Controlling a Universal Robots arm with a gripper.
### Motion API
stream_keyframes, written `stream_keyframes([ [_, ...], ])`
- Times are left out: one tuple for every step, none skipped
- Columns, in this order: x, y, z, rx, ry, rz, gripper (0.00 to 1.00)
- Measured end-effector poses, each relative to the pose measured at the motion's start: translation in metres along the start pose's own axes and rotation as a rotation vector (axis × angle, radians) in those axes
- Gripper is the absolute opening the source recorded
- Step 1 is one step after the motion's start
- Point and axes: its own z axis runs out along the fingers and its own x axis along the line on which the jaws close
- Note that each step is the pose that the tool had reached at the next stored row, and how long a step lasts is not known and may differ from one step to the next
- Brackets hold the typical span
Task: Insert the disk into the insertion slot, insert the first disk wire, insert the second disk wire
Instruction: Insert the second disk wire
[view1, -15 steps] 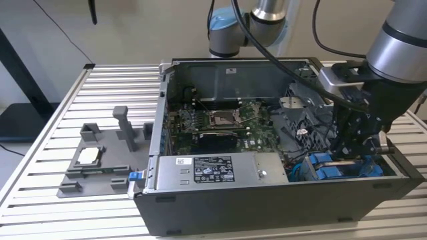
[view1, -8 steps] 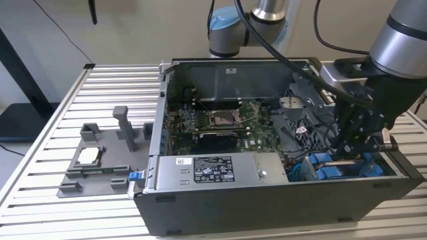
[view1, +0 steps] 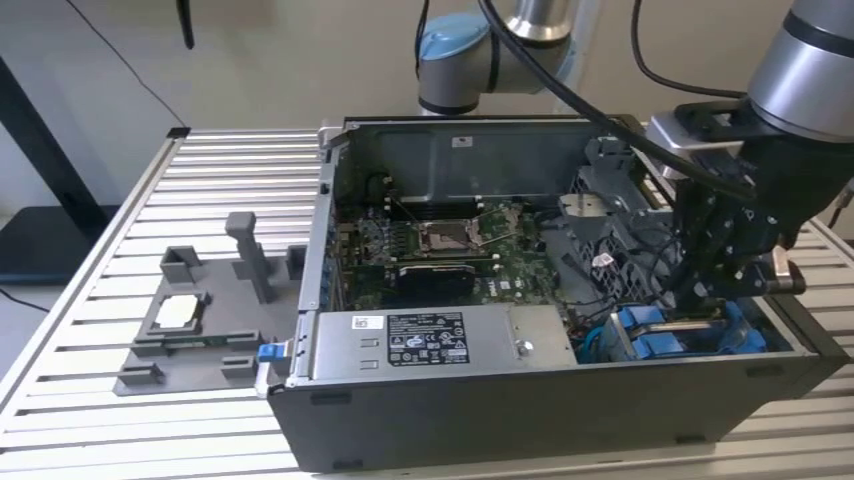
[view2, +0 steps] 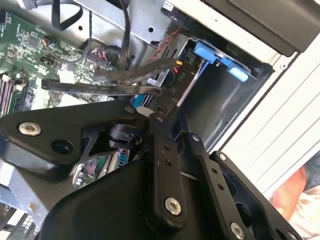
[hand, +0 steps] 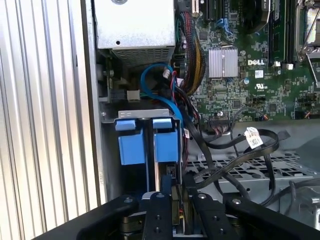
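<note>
The gripper (view1: 705, 292) is seen lowered into the front corner of the open computer case (view1: 534, 420), at the exterior view's right. Fingers (hand: 161, 210) are set narrow, pinched on a dark flat cable (view2: 100, 86) w/ a black plug at the tip; this is best shown in the second wrist view. Whether the plug is seated cannot be told.

Directly below the fingertips, blue plastic tabs (hand: 147, 145) of the drive bay (view1: 681, 335) are shown. The disk itself is hidden between the blue parts, so it cannot be told how deep it sits; its carrier appears to be within the bay. A blue cable (hand: 155, 80) is looped just above the bay in the first wrist view.

Beside the bay, a silver box (view1: 434, 345) w/ a white sticker is mounted along the near wall. Further in, the green main board (view1: 447, 245) is fixed to the case floor, w/ loose black cables (hand: 240, 155) lying near it.

Outside the case, at the exterior view's left, a grey fixture (view1: 200, 320) rests on the slatted table (view1: 80, 400). A small silver chip (view1: 180, 312) lies in it.
</note>
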Motion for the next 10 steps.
stream_keyframes([
  [0.0000, 0.0004, -0.0004, 0.0000, -0.0002, 0.000, 0.24],
  [0.0000, 0.0009, -0.0006, 0.0000, -0.0004, 0.000, 0.24],
  [0.0000, 0.0012, -0.0008, 0.0001, -0.0003, 0.000, 0.24],
  [0.0000, 0.0017, -0.0011, 0.0001, -0.0002, 0.000, 0.24],
  [0.0001, 0.0020, -0.0012, 0.0001, -0.0001, 0.000, 0.24],
  [0.0001, 0.0020, -0.0012, 0.0002, -0.0001, 0.000, 0.24],
  [0.0001, 0.0022, -0.0012, 0.0002, 0.0000, 0.000, 0.24],
  [0.0001, 0.0023, -0.0013, 0.0002, 0.0000, 0.000, 0.24],
  [0.0001, 0.0023, -0.0012, 0.0002, -0.0001, 0.000, 0.24],
  [0.0001, 0.0023, -0.0012, 0.0002, -0.0001, 0.000, 0.24],
])
